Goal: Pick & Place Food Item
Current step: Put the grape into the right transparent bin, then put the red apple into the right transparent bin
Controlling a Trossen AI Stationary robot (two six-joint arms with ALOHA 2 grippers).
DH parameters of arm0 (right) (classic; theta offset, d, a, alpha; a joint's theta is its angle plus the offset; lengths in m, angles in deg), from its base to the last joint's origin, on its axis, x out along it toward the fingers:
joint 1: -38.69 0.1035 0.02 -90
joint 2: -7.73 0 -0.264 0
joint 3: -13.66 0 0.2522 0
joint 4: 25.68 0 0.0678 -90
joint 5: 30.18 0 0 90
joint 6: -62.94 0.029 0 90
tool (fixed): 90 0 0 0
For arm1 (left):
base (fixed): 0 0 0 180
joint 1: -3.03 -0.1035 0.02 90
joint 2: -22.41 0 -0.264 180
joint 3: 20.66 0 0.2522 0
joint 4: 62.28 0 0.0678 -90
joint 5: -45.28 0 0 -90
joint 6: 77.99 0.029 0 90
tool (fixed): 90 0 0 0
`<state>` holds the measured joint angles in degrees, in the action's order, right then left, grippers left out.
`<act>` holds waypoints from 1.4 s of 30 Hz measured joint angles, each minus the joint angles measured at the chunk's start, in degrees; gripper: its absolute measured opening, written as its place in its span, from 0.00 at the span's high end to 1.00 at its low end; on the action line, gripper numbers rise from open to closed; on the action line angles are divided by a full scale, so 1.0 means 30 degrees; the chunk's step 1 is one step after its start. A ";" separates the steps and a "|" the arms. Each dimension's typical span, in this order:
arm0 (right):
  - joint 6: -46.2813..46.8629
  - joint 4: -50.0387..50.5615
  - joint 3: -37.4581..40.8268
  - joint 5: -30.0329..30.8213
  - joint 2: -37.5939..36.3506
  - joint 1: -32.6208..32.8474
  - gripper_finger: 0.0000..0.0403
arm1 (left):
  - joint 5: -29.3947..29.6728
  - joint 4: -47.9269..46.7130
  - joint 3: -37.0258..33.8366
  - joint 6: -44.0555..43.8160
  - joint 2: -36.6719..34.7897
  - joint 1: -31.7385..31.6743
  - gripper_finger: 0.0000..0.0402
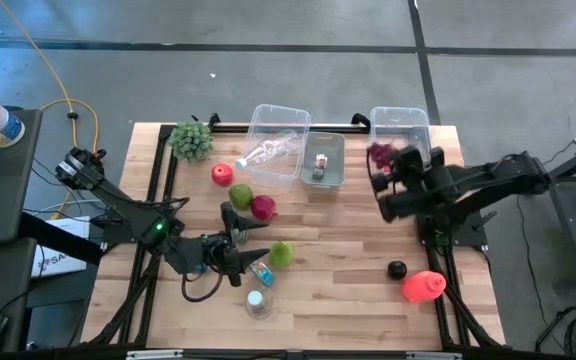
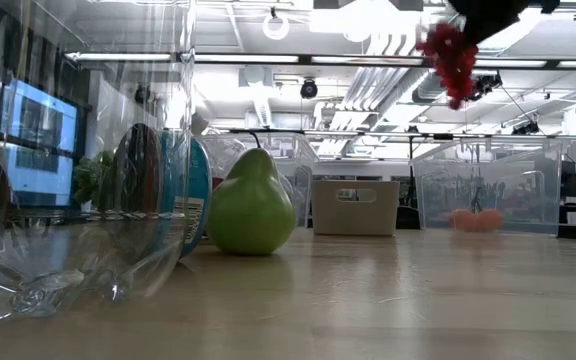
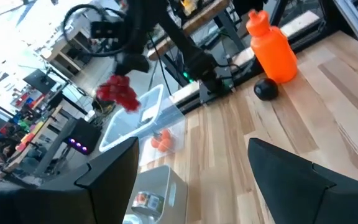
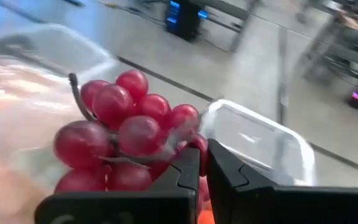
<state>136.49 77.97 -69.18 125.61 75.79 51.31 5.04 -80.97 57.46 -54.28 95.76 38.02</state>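
A bunch of red grapes (image 1: pixel 379 153) hangs in the air with my right gripper (image 1: pixel 380 172) shut on it, over the near left corner of a clear bin (image 1: pixel 408 122) at the table's far right. The low view shows the grapes (image 2: pixel 448 55) high above the table. In the right wrist view the grapes (image 4: pixel 123 137) fill the space ahead of the gripper (image 4: pixel 204 165). My left gripper (image 1: pixel 256 245) stands open near the table's middle, beside a green pear (image 1: pixel 282 253), with nothing between its fingers (image 3: pixel 303 180). My right gripper pinches the grape bunch between its two fingers at one side of the cluster (image 4: pixel 184 130), away from the stem end (image 4: pixel 74 93). The bunch is lifted clear of the table and hangs beside and below the fingers (image 2: pixel 450 70).
A clear bin with a plastic bottle (image 1: pixel 276 145) and a small grey bin (image 1: pixel 323 160) stand at the back. A red apple (image 1: pixel 263 207), green apple (image 1: pixel 240 196), pomegranate (image 1: pixel 222 173) and leafy plant (image 1: pixel 191 140) lie left of centre. An orange bottle (image 1: pixel 423 286) and black ball (image 1: pixel 397 269) lie near right.
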 joint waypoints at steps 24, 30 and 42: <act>-0.1872 -0.1905 0.5568 -0.0072 -0.0690 -1.0025 0.69 | -0.0056 -0.1435 -0.0007 -0.0796 0.0007 0.0000 0.27; -0.3191 -0.3084 0.5568 0.0281 -0.0690 -1.0010 0.49 | -0.0153 -0.1596 -0.0015 -0.1070 0.0007 0.0000 0.27; -0.6118 -0.3583 0.3680 0.1294 -0.2345 -0.5981 0.39 | 0.0168 -0.4076 0.0044 -0.5087 -0.3658 0.0932 0.27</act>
<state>118.14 67.22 -58.14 129.49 68.76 33.36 5.54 -93.20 57.59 -69.54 84.78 40.81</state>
